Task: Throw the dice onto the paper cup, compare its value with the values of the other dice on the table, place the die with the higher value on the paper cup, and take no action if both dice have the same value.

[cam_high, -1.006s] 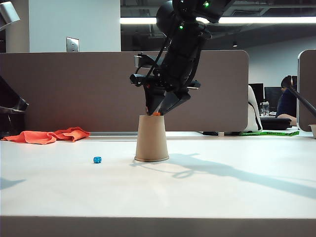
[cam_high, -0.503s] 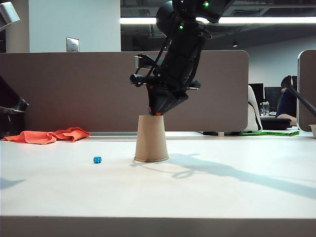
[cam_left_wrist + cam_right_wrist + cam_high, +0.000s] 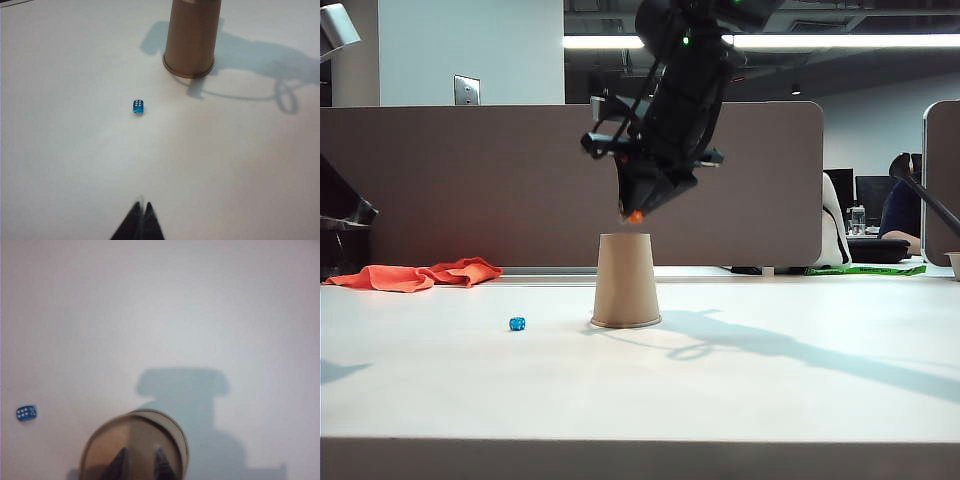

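White desk carries the upturned paper cup (image 3: pixel 626 281); right gripper (image 3: pixel 636 214) hovers above it, jaws pinching the orange die (image 3: pixel 636 215) for a throw, blue die (image 3: pixel 138 106) nearby, left gripper (image 3: pixel 141 220) closed, empty.

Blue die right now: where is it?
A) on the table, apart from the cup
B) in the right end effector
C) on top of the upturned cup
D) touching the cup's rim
A: the blue die lies on the table, clear of the upturned paper cup.
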Tool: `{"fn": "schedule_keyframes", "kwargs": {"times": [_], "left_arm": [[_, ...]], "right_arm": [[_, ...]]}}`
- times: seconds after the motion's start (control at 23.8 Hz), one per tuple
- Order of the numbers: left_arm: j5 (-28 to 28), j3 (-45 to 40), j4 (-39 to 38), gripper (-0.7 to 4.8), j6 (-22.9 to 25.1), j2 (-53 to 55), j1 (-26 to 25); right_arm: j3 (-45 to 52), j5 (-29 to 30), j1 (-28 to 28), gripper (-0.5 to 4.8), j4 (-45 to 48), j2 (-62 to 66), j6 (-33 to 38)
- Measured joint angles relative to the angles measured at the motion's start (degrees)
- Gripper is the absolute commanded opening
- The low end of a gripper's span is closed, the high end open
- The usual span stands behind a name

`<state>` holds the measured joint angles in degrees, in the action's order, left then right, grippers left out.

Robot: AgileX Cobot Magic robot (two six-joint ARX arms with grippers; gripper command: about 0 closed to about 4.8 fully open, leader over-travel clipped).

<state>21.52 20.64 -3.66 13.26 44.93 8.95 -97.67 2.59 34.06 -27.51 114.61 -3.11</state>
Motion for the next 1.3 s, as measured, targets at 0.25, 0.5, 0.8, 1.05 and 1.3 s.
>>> {"fn": "schedule_keyframes", "kwargs": {"times": [0.25, 0.5, 0.8, 1.05, 1.3], "left_arm": [[0.00, 0.00, 0.00, -0.06, 0.00, 0.00, 0.00], [0.00, 0.00, -0.02, -0.06, 0.00, 0.00, 0.00], [0.02, 0.00, -0.02, -0.06, 0.00, 0.00, 0.00], [0.39, 0.00, -0.15, -0.06, 0.00, 0.00, 0.00], [0.42, 0.00, -0.37, -0.06, 0.00, 0.00, 0.00]], "right_arm": [[-0.11, -0.02, 0.00, 0.71, 0.59, -0.66, 0.02], [-0.11, -7.15, -0.17, 0.71, 0.61, -0.66, 0.00], [-0.11, -15.26, -3.58, 0.71, -0.87, -0.66, 0.09], [-0.04, -12.61, -6.23, 0.71, -3.58, -0.66, 2.67], [-0.07, -10.34, -8.07, 0.71, -5.27, 0.59, 3.32]]}}
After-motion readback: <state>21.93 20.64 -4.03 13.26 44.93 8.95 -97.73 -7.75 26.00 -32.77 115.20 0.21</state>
